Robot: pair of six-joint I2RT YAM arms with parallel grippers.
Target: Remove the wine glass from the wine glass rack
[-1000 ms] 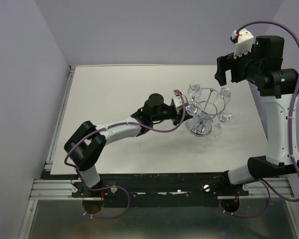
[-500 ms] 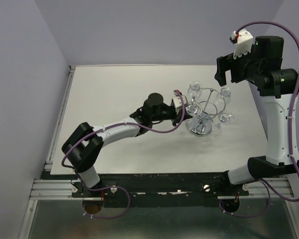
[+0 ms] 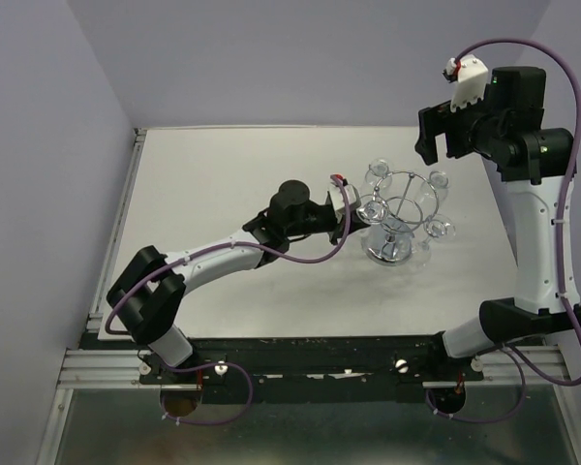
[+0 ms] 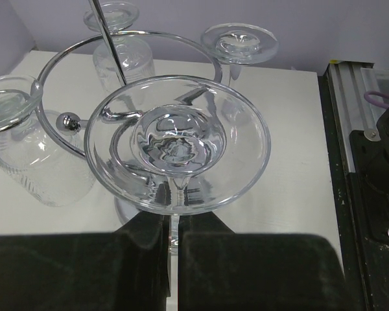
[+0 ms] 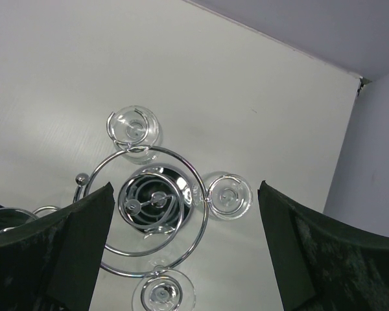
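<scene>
Stem of wine glass [image 4: 176,146] pinched in left tool [image 4: 174,227]; bowl hidden beneath.

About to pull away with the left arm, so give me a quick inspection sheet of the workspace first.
Surface: white table, matte.
Job's things: wine glass rack upright; wine glass inverted, foot up, stem between the left fingers; three other glasses hung on the rack.
Clutter: nothing seen.
Grippers: left end effector shut on the stem; right end effector open, high above the rack.
Cables: purple cables looped along both arms.
Surroundings: lavender walls; metal rail at the near edge.
</scene>
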